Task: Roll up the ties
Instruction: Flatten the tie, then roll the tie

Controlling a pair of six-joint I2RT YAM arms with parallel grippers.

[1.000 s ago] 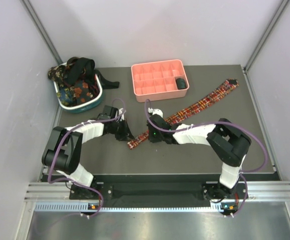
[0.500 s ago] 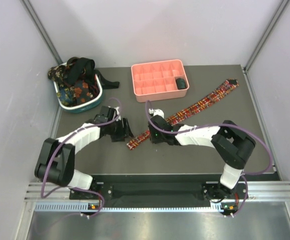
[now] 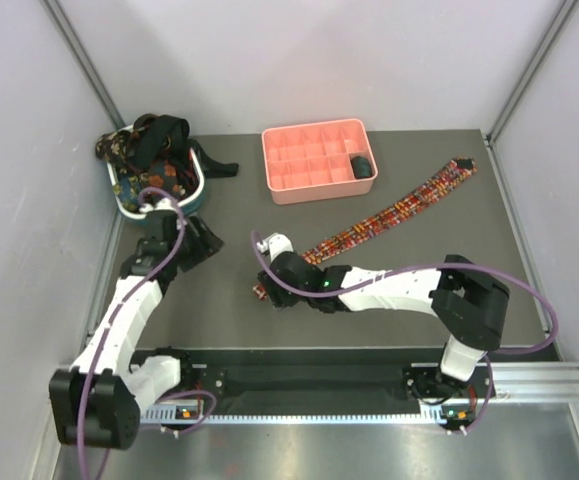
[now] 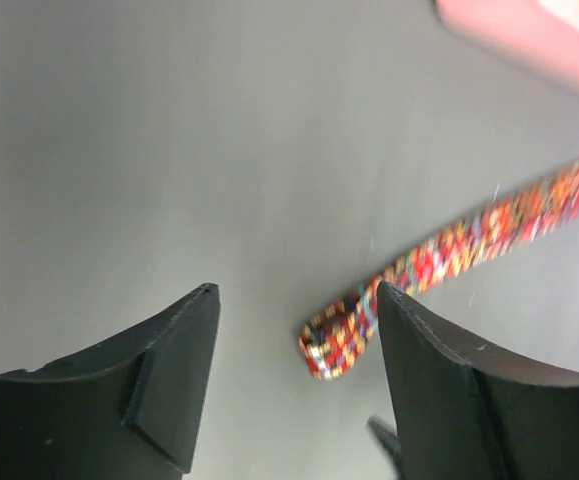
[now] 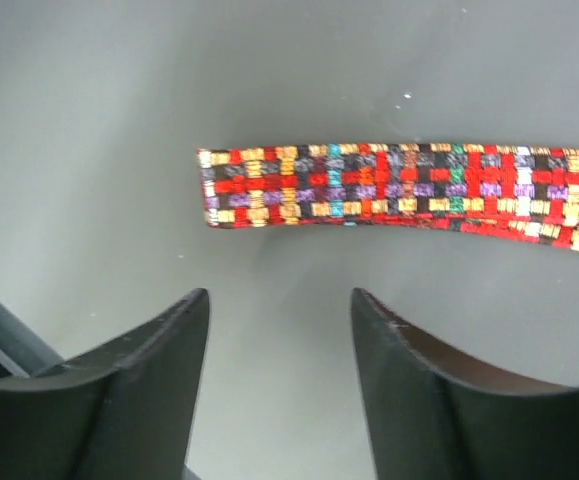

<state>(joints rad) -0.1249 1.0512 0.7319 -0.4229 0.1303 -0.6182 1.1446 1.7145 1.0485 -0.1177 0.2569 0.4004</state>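
A red-yellow-dark plaid tie (image 3: pixel 399 210) lies flat and unrolled, running diagonally from the table's middle to the back right. Its narrow end (image 3: pixel 258 291) is nearest me. My right gripper (image 3: pixel 272 288) hovers just short of that end, open and empty; in the right wrist view the tie (image 5: pixel 399 185) crosses ahead of the gripper (image 5: pixel 280 300). My left gripper (image 3: pixel 207 250) stands open and empty to the left of the tie. In the left wrist view the tie's end (image 4: pixel 334 345) shows beyond the gripper (image 4: pixel 296 295), close to the right finger (image 4: pixel 439 380). More dark ties (image 3: pixel 154 150) are heaped in the basket.
The teal-and-white basket (image 3: pixel 194 200) sits at the back left. A pink compartment tray (image 3: pixel 314 135) stands at the back centre, with a dark rolled item (image 3: pixel 362 167) in one right-hand compartment. Grey walls close in both sides.
Both grippers have opened. The left arm has pulled back to the left, away from the tie. The right gripper has slid down along the tie to its narrow end.
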